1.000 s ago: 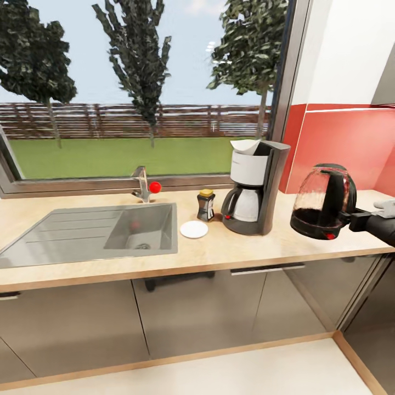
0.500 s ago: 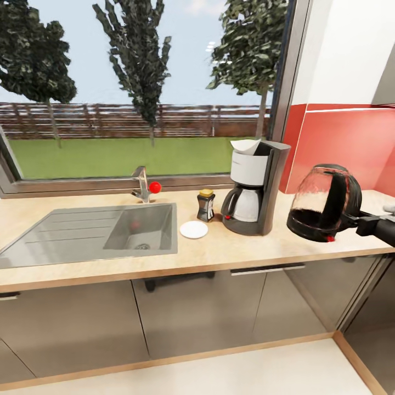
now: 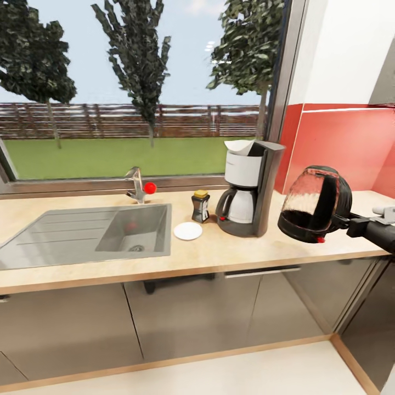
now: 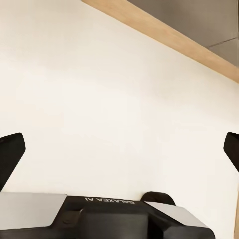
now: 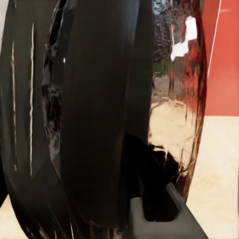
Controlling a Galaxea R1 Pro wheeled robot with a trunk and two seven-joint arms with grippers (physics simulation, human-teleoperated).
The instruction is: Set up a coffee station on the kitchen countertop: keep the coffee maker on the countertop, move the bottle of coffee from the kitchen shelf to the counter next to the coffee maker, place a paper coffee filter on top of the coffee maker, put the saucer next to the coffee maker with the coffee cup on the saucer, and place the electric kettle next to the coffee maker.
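Carried closer to the coffee maker [image 3: 248,186], the kettle [image 3: 314,204] hangs tilted above the counter [image 3: 230,252] near its right end, its handle clamped in the right tool [image 3: 344,221]; the left tool [image 4: 119,149] is spread wide over pale floor

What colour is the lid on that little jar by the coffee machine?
Yellow, on the bottle of coffee; clearest in the head view.

The left gripper [image 4: 119,149] body carries the brand "GALAXEA AI", seen upside down; no other text is readable.
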